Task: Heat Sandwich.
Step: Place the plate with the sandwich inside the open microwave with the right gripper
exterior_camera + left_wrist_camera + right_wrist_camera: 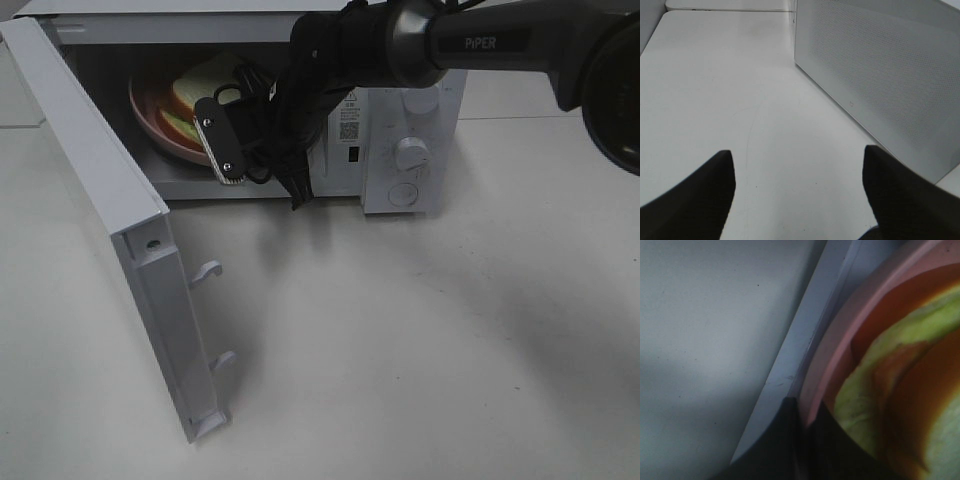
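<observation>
The sandwich (203, 84), white bread with green lettuce and a red layer, lies on a round pink plate (150, 124) inside the open microwave (410, 110). My right gripper (212, 140) reaches into the cavity from the right. In the right wrist view its dark fingers (790, 450) are shut on the plate's rim (850, 325), with the sandwich (890, 385) just beyond. My left gripper (797, 200) is open and empty over bare table beside the microwave's perforated side wall (890, 75). It does not show in the exterior high view.
The microwave door (100, 190) stands swung open to the left and reaches toward the table's front, with latch hooks (207, 270) on its edge. The control panel with knobs (410, 152) is on the microwave's right. The white table (420, 340) spreads in front.
</observation>
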`<state>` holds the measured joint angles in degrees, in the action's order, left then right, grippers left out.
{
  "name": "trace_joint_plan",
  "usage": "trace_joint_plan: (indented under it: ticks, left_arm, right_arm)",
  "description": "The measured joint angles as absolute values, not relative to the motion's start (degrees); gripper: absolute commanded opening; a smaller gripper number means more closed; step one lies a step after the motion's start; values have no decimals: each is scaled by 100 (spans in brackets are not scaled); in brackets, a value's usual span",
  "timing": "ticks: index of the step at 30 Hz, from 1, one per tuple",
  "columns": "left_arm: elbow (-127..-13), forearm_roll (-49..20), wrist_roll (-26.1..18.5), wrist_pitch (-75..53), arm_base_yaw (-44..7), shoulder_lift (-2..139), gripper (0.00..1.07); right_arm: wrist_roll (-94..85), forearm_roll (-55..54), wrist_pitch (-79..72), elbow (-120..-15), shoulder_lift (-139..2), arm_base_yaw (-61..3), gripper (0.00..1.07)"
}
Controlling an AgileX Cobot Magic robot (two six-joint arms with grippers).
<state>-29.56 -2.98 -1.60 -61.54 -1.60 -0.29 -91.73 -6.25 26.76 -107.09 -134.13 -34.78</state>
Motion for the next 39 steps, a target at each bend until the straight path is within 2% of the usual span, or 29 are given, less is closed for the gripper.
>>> trace_joint_plan:
  ticks: [3,5,6,7,8,9,10,11,12,15,21,35,39]
  left_arm:
    - [-2956,-298,-160,-6154,-160,-29,68]
    - [-2956,-298,-160,-6154,-160,-29,68]
    - [-2956,-298,-160,-6154,-160,-29,68]
    - [-2956,-298,-160,-6154,-160,-29,68]
    - [-2956,-298,-160,-6154,-160,-29,68]
    - [-2956,-298,-160,-6154,-160,-29,68]
    - [-2956,-298,-160,-6154,-160,-29,68]
    - [-2956,-298,-160,-6154,-160,-29,68]
    - [-2956,-298,-160,-6154,-160,-29,68]
    - [-2956,-298,-160,-6154,-160,-29,68]
    - [-2956,-298,-160,-6154,-160,-29,68]
    - [-2956,-298,-160,-6154,-160,-29,68]
    - [-2956,-298,-160,-6154,-160,-29,68]
  right_arm:
    - [-9173,-630,2664,-10709,-13442,-3478,2]
    - [-9173,-647,2601,-10709,-13442,-3478,10]
    - [-9173,-647,2447,-10709,-13442,-3478,14]
    - [-9173,-653,2366,-10709,-13442,-3478,24]
    - [-9173,-653,2366,-10709,-13442,-3478,24]
    - [-9173,-659,2263,-10709,-13442,-3478,31]
    - [-9173,-659,2189,-10709,-13442,-3478,38]
    - [-9173,-682,2160,-10709,-13442,-3478,52]
    - [-9173,-682,2160,-10709,-13442,-3478,52]
    - [-9173,-865,2114,-10714,-13442,-3478,65]
    - [-9173,-963,2189,-10714,-13430,-3478,63]
    - [-9058,-1358,3495,-10714,-13086,-3478,61]
    - [-9001,-1375,3816,-10416,-12783,-3478,61]
